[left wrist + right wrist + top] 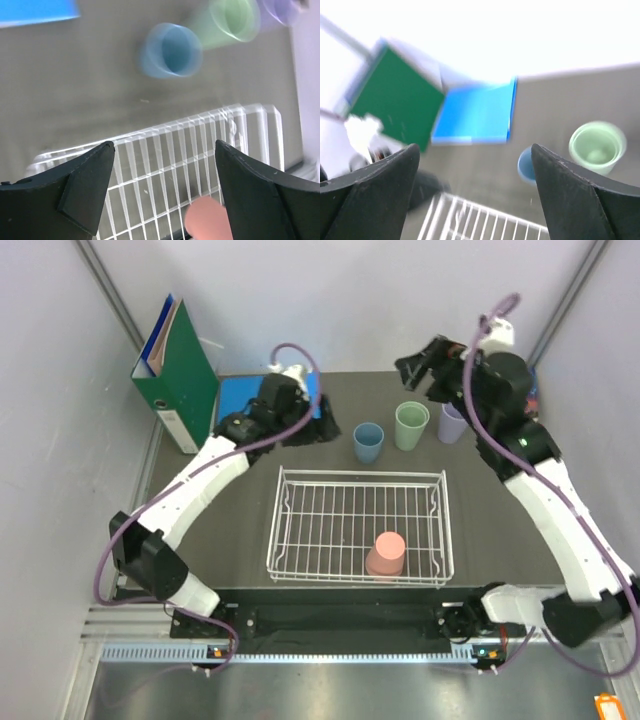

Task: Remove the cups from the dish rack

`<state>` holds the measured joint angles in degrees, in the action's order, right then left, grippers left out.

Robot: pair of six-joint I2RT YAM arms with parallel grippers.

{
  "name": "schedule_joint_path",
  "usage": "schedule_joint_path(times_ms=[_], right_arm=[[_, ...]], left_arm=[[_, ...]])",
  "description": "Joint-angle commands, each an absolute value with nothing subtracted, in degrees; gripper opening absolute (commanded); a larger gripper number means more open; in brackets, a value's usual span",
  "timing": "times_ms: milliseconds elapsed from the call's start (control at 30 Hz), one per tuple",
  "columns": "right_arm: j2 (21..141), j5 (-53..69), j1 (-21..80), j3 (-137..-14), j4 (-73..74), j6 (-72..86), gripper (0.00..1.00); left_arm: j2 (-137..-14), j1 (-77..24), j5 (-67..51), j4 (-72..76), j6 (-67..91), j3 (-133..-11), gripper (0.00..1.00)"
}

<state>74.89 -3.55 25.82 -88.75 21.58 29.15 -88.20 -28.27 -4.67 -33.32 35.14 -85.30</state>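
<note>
Salmon pink cup (pixel 386 552) last in dish rack (pixel 360 472), needing a reach down; left gripper (pixel 164 150), right gripper (pixel 475 150) agape, empty

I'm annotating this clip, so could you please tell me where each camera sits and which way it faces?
Top external: above, behind the bases, looking down on the dish rack; both arms show.
Left wrist: over the table's middle, facing down toward dish rack and dusty blue cup; left gripper open below.
Right wrist: raised far right, facing left toward the green binder; right gripper open below.
Shared: all three see the dusty blue cup.
</note>
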Motion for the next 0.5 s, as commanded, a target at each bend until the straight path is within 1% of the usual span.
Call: schedule_joint_path(times_ms=[0,33,67,100,133,300,333,467], right_arm=[[68.06,-11.85,25.14,-78.16,15.48,29.62,0.93],[66.2,-12.82,25.14,-75.79,14.25,29.45,0.94],[64.44,-13.53,25.14,-72.02,13.19,29.44,0.95],[62.68,-13.8,25.14,-71.03,13.27,29.36,0.96],[62.14,-14.15,25.14,-70.67,14.32,29.36,0.96],[60.04,-14.59,25.05,-69.88,19.16,28.48,0.98],[59.59,-14.59,25.14,-69.53,19.6,28.39,0.98],[57.75,-13.98,25.14,-67.77,20.48,28.12,0.98]], left_arm=[[-86.13,-40.32,2.63,-36.11,24.53,-92.1,0.87],[-86.48,-44.26,2.72,-36.82,23.74,-92.63,0.88],[-87.09,-46.12,3.59,-38.04,22.25,-92.72,0.89],[-87.1,-47.88,4.21,-38.49,21.54,-92.12,0.9],[-87.1,-51.47,5.18,-38.84,20.92,-91.67,0.91],[-87.98,-61.16,9.92,-42.27,17.67,-88.6,0.99],[-87.98,-64.65,10.89,-42.71,17.14,-87.72,0.99],[-87.63,-70.48,13.27,-43.07,17.22,-85.87,0.99]])
